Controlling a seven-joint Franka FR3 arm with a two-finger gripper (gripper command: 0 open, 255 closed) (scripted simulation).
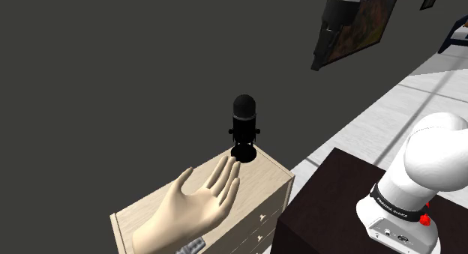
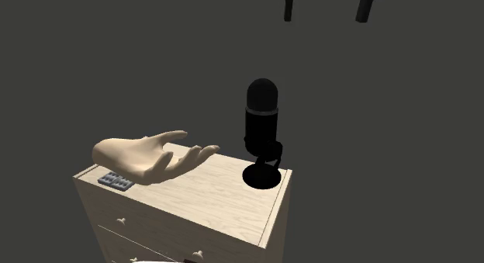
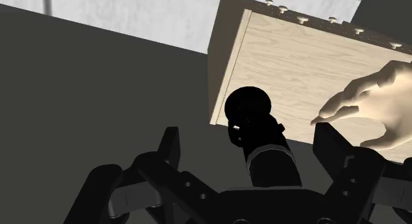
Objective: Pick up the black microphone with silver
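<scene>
Wrist view: black microphone point(image 3: 264, 150) is sitting between the jaws, which are spread wide, one on either side and neither touching it. It's standing upright on its round base at a corner of a light wooden dresser point(image 3: 297, 64), right by the top's edge. Second exterior view is showing the microphone point(image 2: 262, 129) with a thin silver ring just under its rounded head, base sitting near the right corner of the dresser point(image 2: 225, 207) top in that view. The jaws are hanging well above it at the picture's top edge, set apart. A pale model hand point(image 2: 147, 157) is lying palm-up on the dresser top, fingertips pointing at the microphone, near its base but apart from it. A small grey keypad point(image 2: 116, 180) is lying just beside the hand's wrist end. Shoulder view: microphone point(image 1: 244, 129) is standing at the far end of the dresser point(image 1: 266, 177), hand point(image 1: 191, 207) lying nearer the camera. White arm point(image 1: 431, 166) is rising off the dark stand point(image 1: 330, 207) at lower right, light tiled floor point(image 1: 375, 118) running behind, framed painting point(image 1: 352, 35) hanging on the dark grey wall.
</scene>
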